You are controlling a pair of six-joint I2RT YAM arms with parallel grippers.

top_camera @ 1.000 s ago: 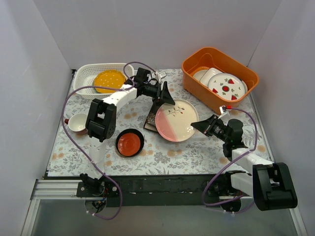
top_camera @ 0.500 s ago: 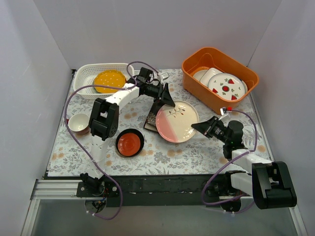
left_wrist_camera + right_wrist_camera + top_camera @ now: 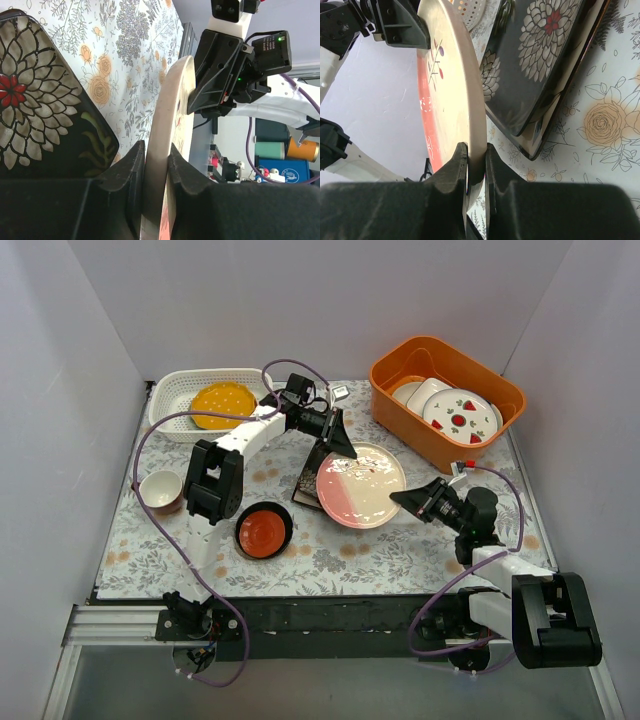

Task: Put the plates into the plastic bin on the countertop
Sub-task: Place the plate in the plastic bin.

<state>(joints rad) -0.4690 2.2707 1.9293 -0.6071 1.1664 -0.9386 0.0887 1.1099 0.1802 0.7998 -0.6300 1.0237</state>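
Note:
A round pink-and-cream plate is tilted up off the countertop, gripped at two opposite rims. My left gripper is shut on its far-left rim, and its jaws press both faces. My right gripper is shut on the near-right rim, pinched between its jaws. Under the plate lies a dark floral square plate. The white perforated plastic bin at the back left holds a yellow dotted plate. A small red dish sits at the front left.
An orange tub with white strawberry plates stands at the back right. A small white cup sits by the left wall. A cream square plate's edge shows below the dark one. White walls close in three sides.
My left gripper has closed onto the pink plate's far rim. The plate has shifted slightly right and tilted up, with the right gripper still gripping it.

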